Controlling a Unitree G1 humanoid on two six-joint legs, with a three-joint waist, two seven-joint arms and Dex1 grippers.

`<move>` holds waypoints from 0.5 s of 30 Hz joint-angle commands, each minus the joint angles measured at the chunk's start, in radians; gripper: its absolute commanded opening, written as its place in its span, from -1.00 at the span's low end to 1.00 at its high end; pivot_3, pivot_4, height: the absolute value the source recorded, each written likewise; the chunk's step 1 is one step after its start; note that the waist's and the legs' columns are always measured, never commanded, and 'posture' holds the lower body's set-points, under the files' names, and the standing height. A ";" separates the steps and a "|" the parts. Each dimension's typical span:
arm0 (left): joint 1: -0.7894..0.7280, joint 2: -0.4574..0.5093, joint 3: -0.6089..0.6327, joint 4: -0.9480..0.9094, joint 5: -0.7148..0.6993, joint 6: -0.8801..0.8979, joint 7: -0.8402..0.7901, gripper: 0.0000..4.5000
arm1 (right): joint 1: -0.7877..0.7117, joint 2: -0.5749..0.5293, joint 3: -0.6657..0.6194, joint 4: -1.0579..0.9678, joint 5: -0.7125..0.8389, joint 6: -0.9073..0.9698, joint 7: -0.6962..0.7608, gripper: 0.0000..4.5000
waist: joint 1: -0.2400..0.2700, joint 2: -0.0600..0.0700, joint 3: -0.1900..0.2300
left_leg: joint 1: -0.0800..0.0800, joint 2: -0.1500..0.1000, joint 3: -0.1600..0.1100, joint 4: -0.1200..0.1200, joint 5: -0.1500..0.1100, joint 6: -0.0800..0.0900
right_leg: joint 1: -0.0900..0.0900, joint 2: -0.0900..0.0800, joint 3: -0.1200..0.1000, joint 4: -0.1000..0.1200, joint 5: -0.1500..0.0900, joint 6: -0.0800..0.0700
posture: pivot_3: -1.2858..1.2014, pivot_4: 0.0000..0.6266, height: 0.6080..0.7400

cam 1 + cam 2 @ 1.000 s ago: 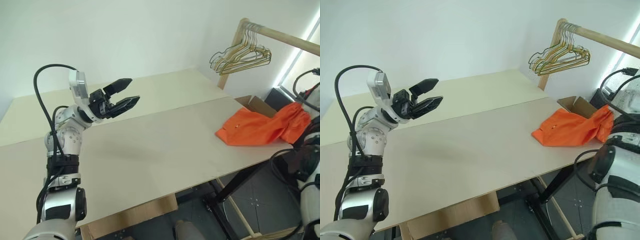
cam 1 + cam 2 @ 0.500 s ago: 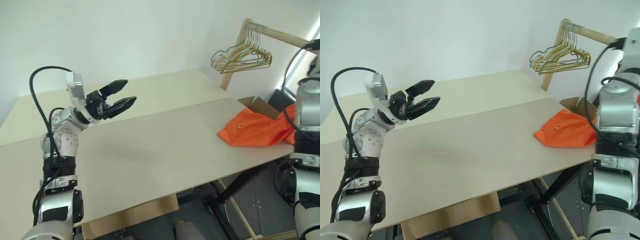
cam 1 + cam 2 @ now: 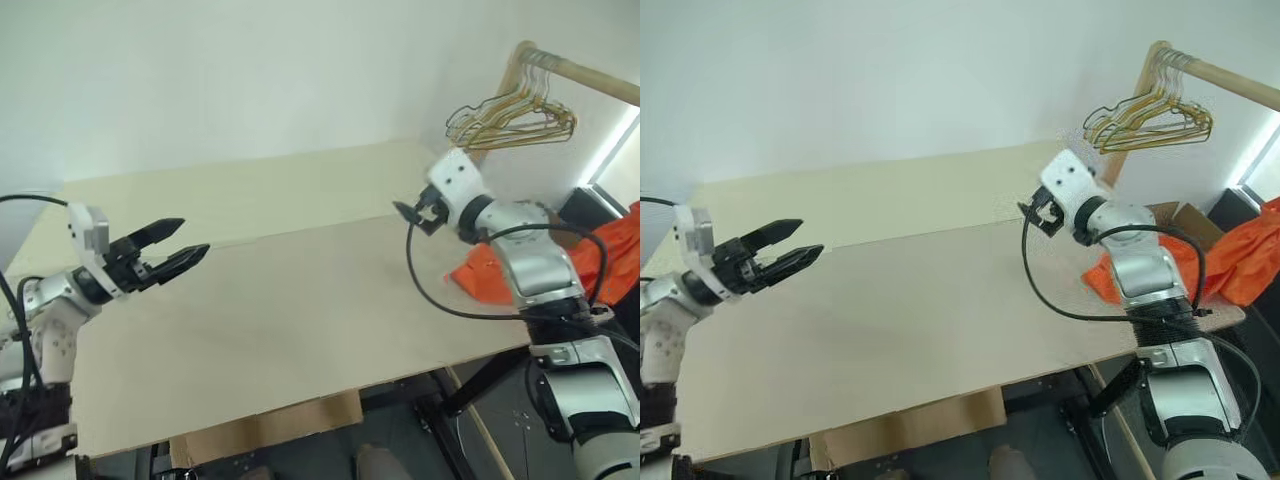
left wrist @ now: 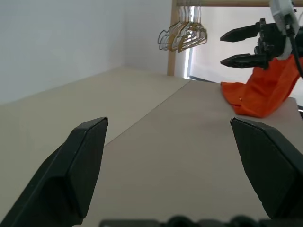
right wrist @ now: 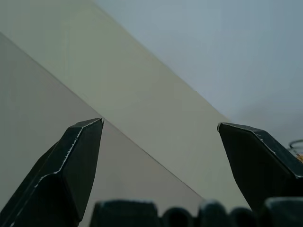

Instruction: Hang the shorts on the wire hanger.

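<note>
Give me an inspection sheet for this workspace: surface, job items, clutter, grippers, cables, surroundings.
Surface: pale wooden table, two boards with a seam between them, mostly bare.
Job's things: orange shorts crumpled at the table's right end, partly behind the right arm; no single wire hanger apart from the bunch can be told.
Clutter: open cardboard box behind the shorts.
Grippers: left gripper open, empty, above the table's left side; right gripper open, empty, above the table near the shorts.
Cables: black cable looping off the right arm.
Surroundings: bunch of wire hangers on a wooden rail, plain wall.
</note>
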State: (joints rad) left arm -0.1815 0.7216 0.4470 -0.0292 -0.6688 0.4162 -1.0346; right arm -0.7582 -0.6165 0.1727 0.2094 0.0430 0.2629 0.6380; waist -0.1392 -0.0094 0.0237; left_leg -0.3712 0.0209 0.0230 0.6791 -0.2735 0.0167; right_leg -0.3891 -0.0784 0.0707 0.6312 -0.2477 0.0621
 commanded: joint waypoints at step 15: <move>0.379 -0.041 0.205 -0.331 -0.018 -0.003 0.189 1.00 | -0.015 -0.004 0.042 0.204 -0.042 -0.338 0.358 0.99 | 0.246 -0.002 0.001 | 0.001 0.001 0.005 -0.001 0.001 -0.001 | -0.001 0.002 -0.004 0.000 -0.001 -0.007 | 0.25 -1.00 1.00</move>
State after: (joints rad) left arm 0.2054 0.6738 0.6295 -0.3235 -0.6721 0.4326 -0.8528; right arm -0.7533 -0.6141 0.2277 0.4215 0.0044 -0.0402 0.9926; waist 0.1065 -0.0115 0.0243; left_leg -0.3703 0.0223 0.0287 0.6783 -0.2729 0.0154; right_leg -0.3901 -0.0763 0.0661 0.6311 -0.2486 0.0552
